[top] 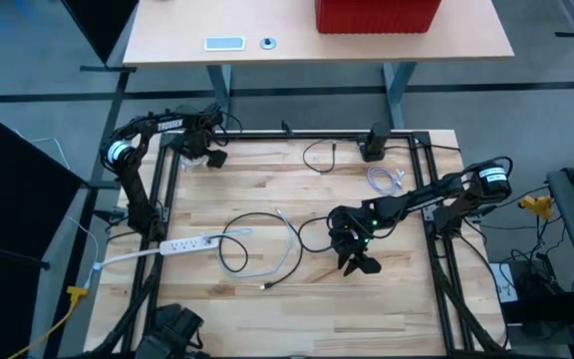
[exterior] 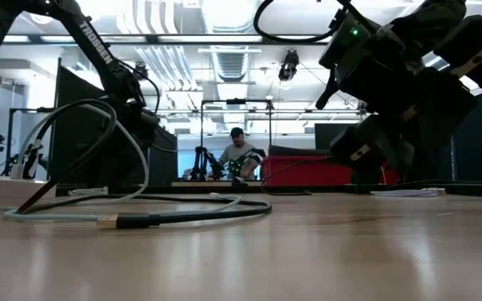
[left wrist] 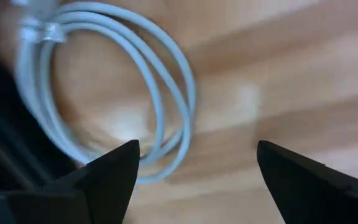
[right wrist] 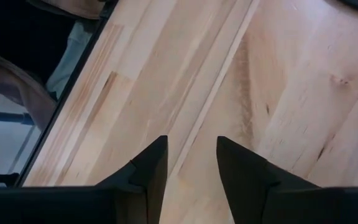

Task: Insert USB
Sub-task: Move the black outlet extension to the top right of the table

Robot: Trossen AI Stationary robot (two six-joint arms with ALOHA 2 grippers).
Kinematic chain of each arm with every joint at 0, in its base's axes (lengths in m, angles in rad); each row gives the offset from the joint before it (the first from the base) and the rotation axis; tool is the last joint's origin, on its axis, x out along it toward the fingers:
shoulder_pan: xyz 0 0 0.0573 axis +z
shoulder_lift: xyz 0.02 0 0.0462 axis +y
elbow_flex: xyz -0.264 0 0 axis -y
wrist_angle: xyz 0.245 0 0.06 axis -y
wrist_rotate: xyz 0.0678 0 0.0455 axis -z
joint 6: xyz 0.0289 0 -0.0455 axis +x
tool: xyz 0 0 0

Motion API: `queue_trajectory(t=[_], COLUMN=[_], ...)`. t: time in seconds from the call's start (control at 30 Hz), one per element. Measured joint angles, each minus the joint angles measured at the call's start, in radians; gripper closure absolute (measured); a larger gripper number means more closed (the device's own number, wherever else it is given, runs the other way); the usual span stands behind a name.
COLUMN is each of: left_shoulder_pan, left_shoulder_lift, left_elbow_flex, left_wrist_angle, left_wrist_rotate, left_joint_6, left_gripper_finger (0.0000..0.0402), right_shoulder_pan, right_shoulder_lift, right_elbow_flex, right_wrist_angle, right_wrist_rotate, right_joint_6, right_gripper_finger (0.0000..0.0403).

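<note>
A white power strip (top: 182,244) lies flat at the left of the wooden table. Next to it lie loops of black and pale cable (top: 257,249). Their metal USB plug (top: 265,286) rests on the wood toward the near edge and also shows in the low view (exterior: 107,221). My right gripper (top: 357,261) hangs right of the loops, slanting down over bare wood, open with nothing between its fingers (right wrist: 191,155). My left gripper (top: 212,155) is at the far left corner, pointing down and wide open (left wrist: 197,168) above a coil of pale cable (left wrist: 104,74).
Black frame rails (top: 431,239) run along the table's edges. A black block (top: 372,145) with a thin black cable (top: 322,155) stands at the far edge, and a small white cable coil (top: 385,179) lies near it. A person (exterior: 237,155) sits in the room beyond.
</note>
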Motion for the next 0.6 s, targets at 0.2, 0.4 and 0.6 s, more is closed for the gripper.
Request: queue_trajectory(t=[0.2, 0.4, 0.6], left_shoulder_pan=[-0.002, -0.009, -0.036], left_shoulder_lift=[0.000, -0.003, -0.003], left_elbow_flex=[-0.006, -0.006, -0.006], left_wrist_angle=[-0.015, -0.028, -0.069], left_wrist_rotate=[0.051, 0.054, 0.053], left_joint_6=[0.017, 0.021, 0.024], left_gripper_finger=[0.0090, 0.0090, 0.0090], right_shoulder_pan=[0.015, 0.026, 0.026], right_shoulder_lift=[0.000, 0.000, 0.000], right_elbow_flex=[0.000, 0.000, 0.000], right_wrist_angle=[0.000, 0.000, 0.001], right_wrist_rotate=[-0.001, -0.001, 0.000], right_joint_6=[0.009, 0.022, 0.013], right_gripper_finger=[0.0298, 0.0310, 0.0321])
